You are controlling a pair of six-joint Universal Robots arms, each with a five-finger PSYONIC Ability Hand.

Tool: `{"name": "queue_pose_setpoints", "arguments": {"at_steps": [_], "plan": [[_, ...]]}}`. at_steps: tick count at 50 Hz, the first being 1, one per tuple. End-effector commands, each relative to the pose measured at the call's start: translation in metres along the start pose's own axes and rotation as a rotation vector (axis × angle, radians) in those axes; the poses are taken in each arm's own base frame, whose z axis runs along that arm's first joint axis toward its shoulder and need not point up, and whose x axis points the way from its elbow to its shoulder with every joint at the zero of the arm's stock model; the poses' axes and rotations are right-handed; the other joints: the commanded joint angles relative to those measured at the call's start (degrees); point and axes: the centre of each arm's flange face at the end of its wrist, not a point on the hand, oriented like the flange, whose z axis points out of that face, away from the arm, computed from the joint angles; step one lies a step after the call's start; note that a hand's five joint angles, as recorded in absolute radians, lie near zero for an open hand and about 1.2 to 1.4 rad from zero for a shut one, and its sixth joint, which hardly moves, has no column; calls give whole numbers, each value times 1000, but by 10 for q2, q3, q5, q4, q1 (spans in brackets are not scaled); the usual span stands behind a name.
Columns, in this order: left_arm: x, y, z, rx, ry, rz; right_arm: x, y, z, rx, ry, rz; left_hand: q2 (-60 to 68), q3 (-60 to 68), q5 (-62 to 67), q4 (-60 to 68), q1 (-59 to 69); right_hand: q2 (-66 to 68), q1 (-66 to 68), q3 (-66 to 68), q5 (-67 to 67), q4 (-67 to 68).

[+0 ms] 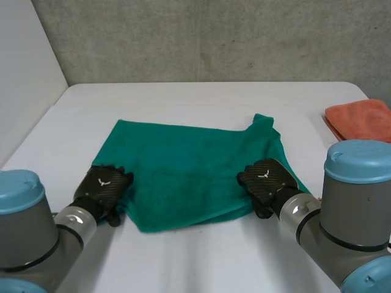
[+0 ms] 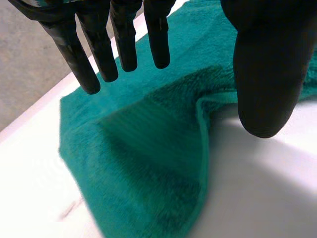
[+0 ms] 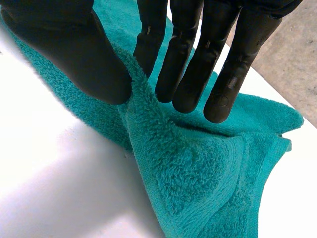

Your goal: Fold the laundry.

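Head view shows the green towel (image 1: 189, 171) lying nearly flat in the middle of the white worktop (image 1: 183, 104), with the left hand (image 1: 104, 186) at its near left corner, the right hand (image 1: 266, 177) on its near right edge, and an orange cloth (image 1: 360, 119) well apart at the far right. Left wrist view has that hand's fingers (image 2: 126, 39) straight and released above a raised fold of the towel, thumb apart. Right wrist view has the thumb and fingers (image 3: 183, 59) pinching a ridge of towel between them.

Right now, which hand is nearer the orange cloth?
Right. The right hand pinches the green towel at its near right corner, toward the orange cloth; the left hand is at its near left corner.
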Motion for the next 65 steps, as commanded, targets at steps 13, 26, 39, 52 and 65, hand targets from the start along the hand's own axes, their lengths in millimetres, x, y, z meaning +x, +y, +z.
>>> {"name": "queue_pose_setpoints", "arguments": {"at_steps": [13,26,39,52,65], "plan": [[-10,3,45,-11,-61,-8,-3,3,-1,-10,-5,7,506,509,504,508,499,127,235,125,129,120],[-20,-17,26,43,-119,-10,37,5,0,-101,-30,261,570,573,568,572,563,-472,-363,-473,-470,-478],[-35,-38,13,106,-166,-18,115,18,-3,-122,22,197,570,573,568,572,563,-340,-232,-342,-338,-347],[-35,-44,8,129,-167,-16,105,54,21,-149,-14,88,570,573,568,572,563,-292,-183,-293,-290,-298],[-36,-44,9,129,-169,-17,99,61,31,-111,-44,66,570,573,568,572,563,-258,-150,-260,-256,-265]]}}
